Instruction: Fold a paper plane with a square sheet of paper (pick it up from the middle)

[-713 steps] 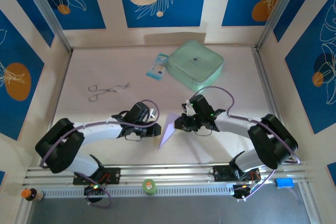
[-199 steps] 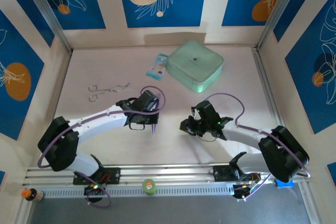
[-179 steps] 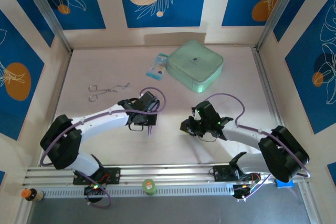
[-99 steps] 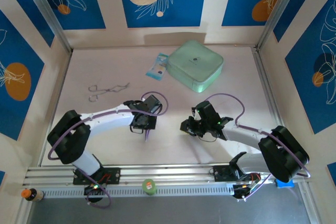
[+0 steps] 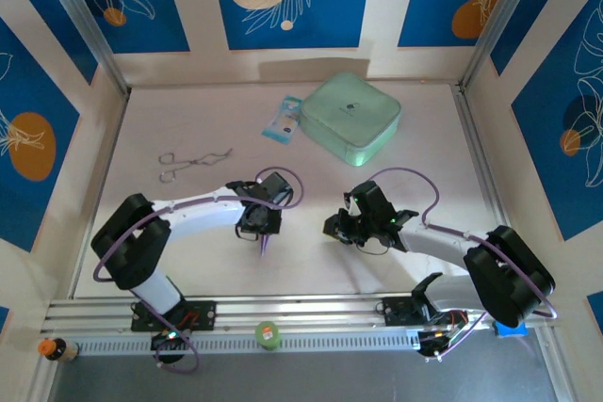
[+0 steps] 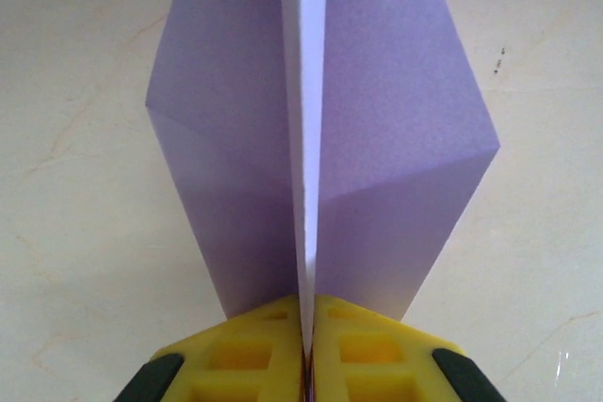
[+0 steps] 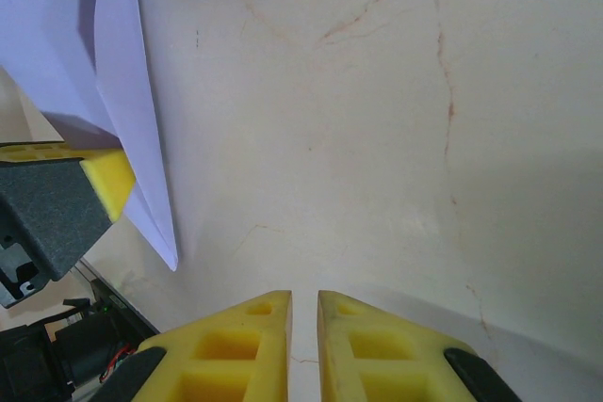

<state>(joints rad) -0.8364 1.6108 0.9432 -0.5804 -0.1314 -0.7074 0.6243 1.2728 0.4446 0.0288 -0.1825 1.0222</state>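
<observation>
**Paper plane [image 6: 377,138] clamped in left pincer [image 6: 307,319], right pincer [image 7: 303,306] bare**

Paper of a pale lavender colour, folded along a centre crease with a wing spreading to each side, runs straight out from the left pincer in the left wrist view. The two yellow fingers [image 6: 254,350] are pressed together on that crease, so the pincer is clenched on the paper plane. Each wing shows a slanting fold line across it. The far tip runs off the top of the picture, and whether it touches the desk [image 6: 75,185] cannot be told.

From above, the plane appears edge-on as a thin lavender sliver just below the left pincer, near the middle of the desk and pointing toward the near edge.

The right pincer sits to the right of it, with bare desk between the two. In the right wrist view its yellow fingers stand almost together, a narrow slit between them with nothing in it, low over the pale marbled surface. The plane shows at the upper left of that view, apart from the right pincer.

Toward the back of the desk lie a mint-green case [image 5: 350,117], a blue-white packet [image 5: 283,120] just beside its left edge, and metal tongs [image 5: 193,162] farther left.
</observation>
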